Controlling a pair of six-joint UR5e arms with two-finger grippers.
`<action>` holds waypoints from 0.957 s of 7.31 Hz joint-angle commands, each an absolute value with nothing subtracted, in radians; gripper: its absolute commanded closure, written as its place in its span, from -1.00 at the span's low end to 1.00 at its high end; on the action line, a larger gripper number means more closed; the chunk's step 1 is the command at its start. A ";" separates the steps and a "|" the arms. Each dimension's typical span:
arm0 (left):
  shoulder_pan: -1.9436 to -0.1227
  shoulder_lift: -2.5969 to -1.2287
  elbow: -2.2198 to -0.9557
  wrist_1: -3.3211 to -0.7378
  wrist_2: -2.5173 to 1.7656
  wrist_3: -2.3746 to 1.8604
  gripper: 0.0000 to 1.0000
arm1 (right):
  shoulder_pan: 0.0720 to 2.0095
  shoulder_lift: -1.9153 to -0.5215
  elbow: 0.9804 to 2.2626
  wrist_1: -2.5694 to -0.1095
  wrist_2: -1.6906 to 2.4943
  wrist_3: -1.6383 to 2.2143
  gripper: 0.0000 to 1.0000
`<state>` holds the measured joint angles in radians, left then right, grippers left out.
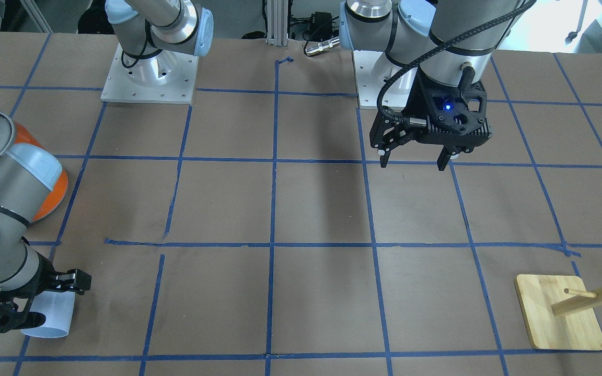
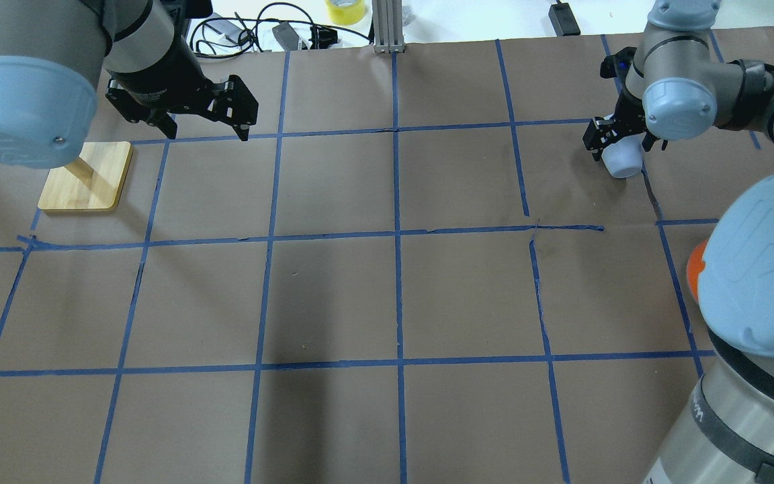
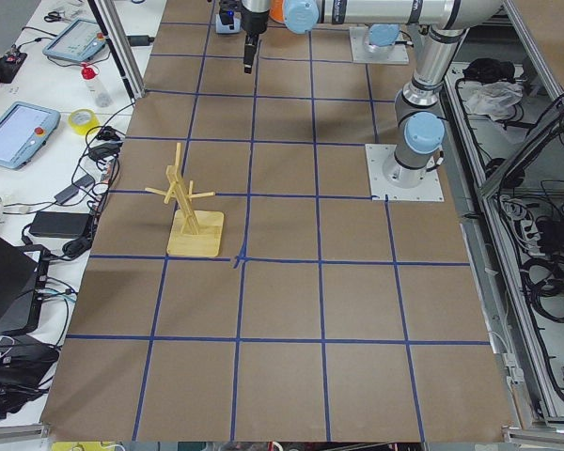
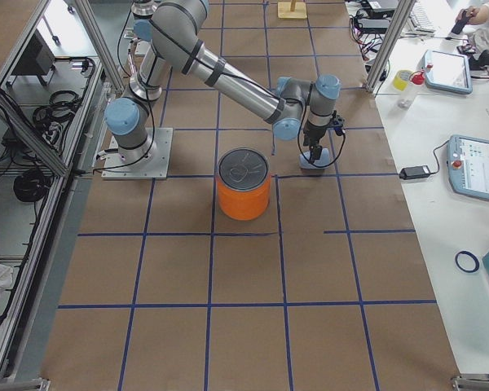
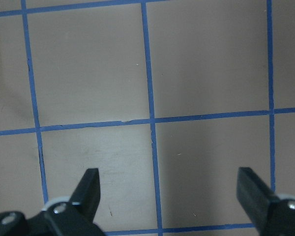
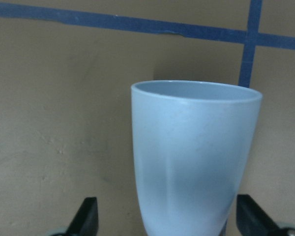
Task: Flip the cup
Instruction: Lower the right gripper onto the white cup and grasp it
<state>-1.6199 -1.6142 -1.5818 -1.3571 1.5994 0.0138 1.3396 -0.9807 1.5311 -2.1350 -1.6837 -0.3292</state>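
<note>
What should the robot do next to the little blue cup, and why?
Probably close the right end effector on the pale lavender-blue tapered plastic cup: it lies on its side between the open fingers, not yet gripped.

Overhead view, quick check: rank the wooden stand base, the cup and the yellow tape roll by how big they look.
1. wooden stand base, clearly largest.
2. cup and yellow tape roll: these look alike. The cup is partly covered and the frame's edge cuts off the roll, so I won't rank them.
</note>
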 commanded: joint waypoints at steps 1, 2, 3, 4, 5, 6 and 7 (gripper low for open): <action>-1.620 -1.614 -1.582 -1.358 1.600 0.014 -1.00 | 1.331 -0.937 1.529 -2.183 -1.677 -0.338 -1.00; -1.620 -1.614 -1.582 -1.356 1.600 0.014 -1.00 | 1.331 -0.916 1.531 -2.251 -1.674 -0.339 -1.00; -1.620 -1.615 -1.582 -1.356 1.597 0.014 -1.00 | 1.331 -0.911 1.528 -2.307 -1.669 -0.339 -0.43; -1.620 -1.614 -1.582 -1.356 1.600 0.014 -1.00 | 1.331 -0.917 1.520 -2.296 -1.678 -0.341 0.50; -1.620 -1.614 -1.582 -1.356 1.598 0.014 -1.00 | 1.339 -0.928 1.516 -2.293 -1.671 -0.344 0.75; -1.620 -1.615 -1.582 -1.356 1.598 0.014 -1.00 | 1.371 -0.960 1.513 -2.293 -1.663 -0.354 0.75; -1.620 -1.614 -1.582 -1.356 1.600 0.014 -1.00 | 1.456 -1.003 1.513 -2.281 -1.675 -0.354 0.76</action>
